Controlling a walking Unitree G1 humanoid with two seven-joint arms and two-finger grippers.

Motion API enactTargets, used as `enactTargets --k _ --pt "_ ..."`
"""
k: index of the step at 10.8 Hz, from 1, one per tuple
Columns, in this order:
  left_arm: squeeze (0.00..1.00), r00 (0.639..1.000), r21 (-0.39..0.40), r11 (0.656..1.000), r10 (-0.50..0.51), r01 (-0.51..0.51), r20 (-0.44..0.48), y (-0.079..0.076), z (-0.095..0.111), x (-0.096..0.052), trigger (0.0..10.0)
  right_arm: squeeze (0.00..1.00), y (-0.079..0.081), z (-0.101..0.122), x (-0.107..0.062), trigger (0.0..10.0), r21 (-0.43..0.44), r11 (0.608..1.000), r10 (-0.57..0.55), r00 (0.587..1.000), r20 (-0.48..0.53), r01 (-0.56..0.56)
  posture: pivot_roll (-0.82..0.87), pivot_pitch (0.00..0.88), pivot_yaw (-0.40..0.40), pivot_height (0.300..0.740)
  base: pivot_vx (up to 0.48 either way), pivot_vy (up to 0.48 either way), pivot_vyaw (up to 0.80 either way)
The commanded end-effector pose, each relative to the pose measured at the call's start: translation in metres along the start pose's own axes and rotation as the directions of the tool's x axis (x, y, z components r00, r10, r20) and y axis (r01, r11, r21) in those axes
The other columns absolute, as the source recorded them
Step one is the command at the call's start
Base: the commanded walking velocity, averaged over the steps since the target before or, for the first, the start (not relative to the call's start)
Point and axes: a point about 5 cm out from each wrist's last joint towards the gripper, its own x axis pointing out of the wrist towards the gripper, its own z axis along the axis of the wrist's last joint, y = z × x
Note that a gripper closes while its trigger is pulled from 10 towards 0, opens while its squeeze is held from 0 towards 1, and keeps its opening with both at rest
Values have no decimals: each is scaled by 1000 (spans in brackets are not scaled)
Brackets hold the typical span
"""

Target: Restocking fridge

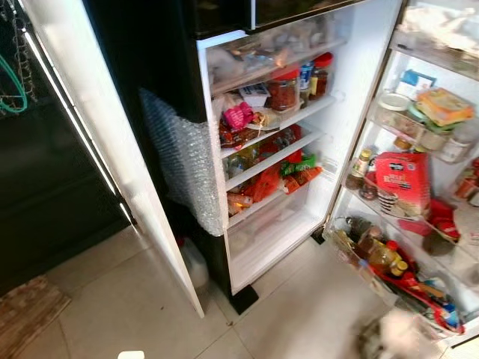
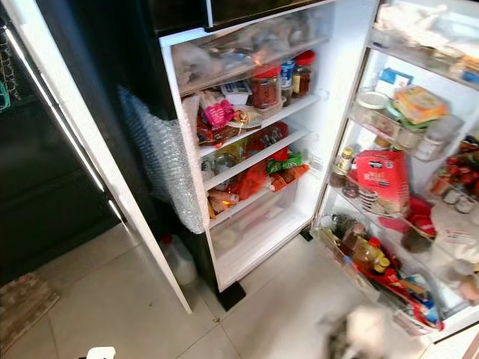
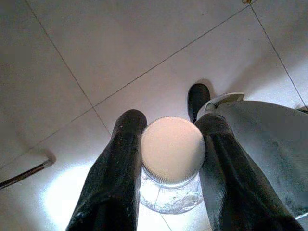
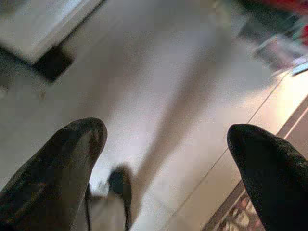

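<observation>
Your left pincer (image 3: 171,159) hangs over the pale tiled floor (image 3: 120,53), and it is pinching a clear jar (image 3: 172,168) between its two black fingers (image 3: 115,178): the jar sits squarely in the gap, each finger pressed against a side just below the white ribbed lid (image 3: 173,148), with the lid facing the wrist camera and the glass body pointing down toward the tiles. What the jar holds is hard to tell; it looks like something clear or watery at the bottom. Your right pincer (image 4: 166,139) is spread wide with nothing between its fingers, also above the floor, near the fridge's base. Ahead of you the fridge (image 1: 359,45) stands open, its shelves (image 1: 273,158) crowded with packets and jars, among them a red-lidded jar (image 1: 283,88) on an upper shelf. The open door (image 1: 419,224) on your right carries bottles and tubs in its racks, with a red packet (image 1: 403,179) in the middle rack and an oil bottle (image 1: 383,256) lower down. A sheet of bubble wrap (image 1: 183,161) clings to the fridge's dark side, and a plastic jug (image 1: 194,262) stands on the floor beneath it.
</observation>
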Motion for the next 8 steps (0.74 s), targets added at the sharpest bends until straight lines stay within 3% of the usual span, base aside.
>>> enactTargets --k 1,3,7,8 --pt "0 1000 -14 1000 7 -7 -1 1 -2 0 10000 0 6 -11 -1 10000 -43 998 33 998 -49 -35 -79 0 2 740 0 0 0" --pt "0 1000 6 1000 10 -10 -4 3 -3 -1 10000 0 13 -26 -4 10000 -37 995 89 989 -118 -94 -84 0 9 740 0 0 0" --pt "0 1000 21 1000 0 0 -11 4 -4 -1 10000 0 6 -15 -2 10000 -84 995 48 994 -95 -56 -104 0 23 740 0 0 0" --pt "0 1000 32 999 -5 5 -12 3 -4 -1 10000 0 4 -14 -2 10000 -102 994 34 995 -93 -44 -103 0 23 740 0 -251 800"
